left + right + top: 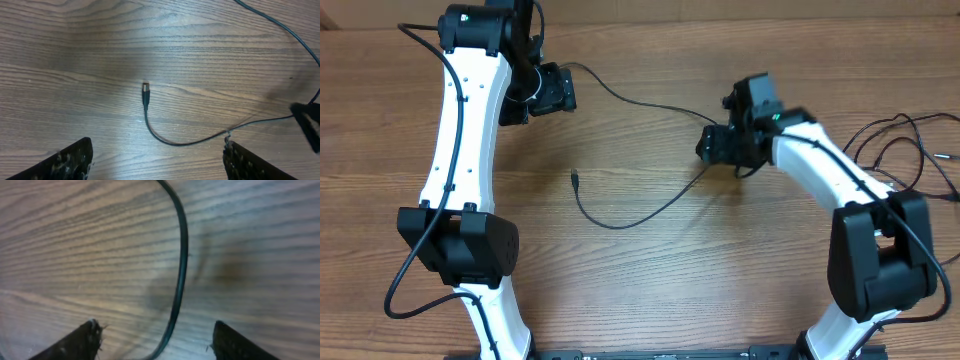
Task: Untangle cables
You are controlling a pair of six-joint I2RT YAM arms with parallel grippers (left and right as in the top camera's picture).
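Note:
A thin black cable (620, 224) lies on the wooden table, its small plug end (575, 177) at mid-table and its middle running under my right gripper (717, 146). The same thin cable (620, 97) runs on from the right gripper to near my left gripper (552, 90). In the left wrist view the plug (145, 89) and its curved cable (185, 143) lie ahead of the open, empty left gripper (160, 165). In the right wrist view the cable (182, 260) passes between the open fingers of the right gripper (156, 342), close above the table.
A loose bundle of thin black cables (905, 150) lies at the table's right edge beside the right arm. The right gripper's dark tip (307, 120) shows at the right edge of the left wrist view. Thick arm wires hang at the far left (405, 270).

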